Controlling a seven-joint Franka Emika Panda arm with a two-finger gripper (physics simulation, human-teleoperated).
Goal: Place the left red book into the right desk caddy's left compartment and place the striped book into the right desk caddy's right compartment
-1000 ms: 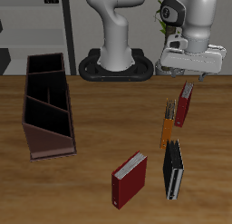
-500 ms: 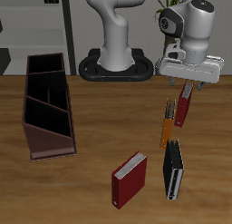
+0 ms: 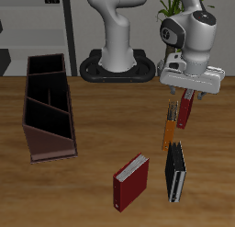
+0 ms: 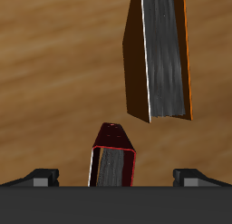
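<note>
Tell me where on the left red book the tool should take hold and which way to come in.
Grip the left red book from straight above, one finger on each cover, pinching across its thin width near the middle of its length. It stands on edge with the pale page edges up, so the covers are the flat sides. The orange book stands close by; keep the tool centred.

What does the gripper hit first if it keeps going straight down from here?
Most likely the slim dark-red hardcover book: it sits centred between the open fingers of the gripper. The thin orange book lies off that line. Remaining gap is unclear.
</note>
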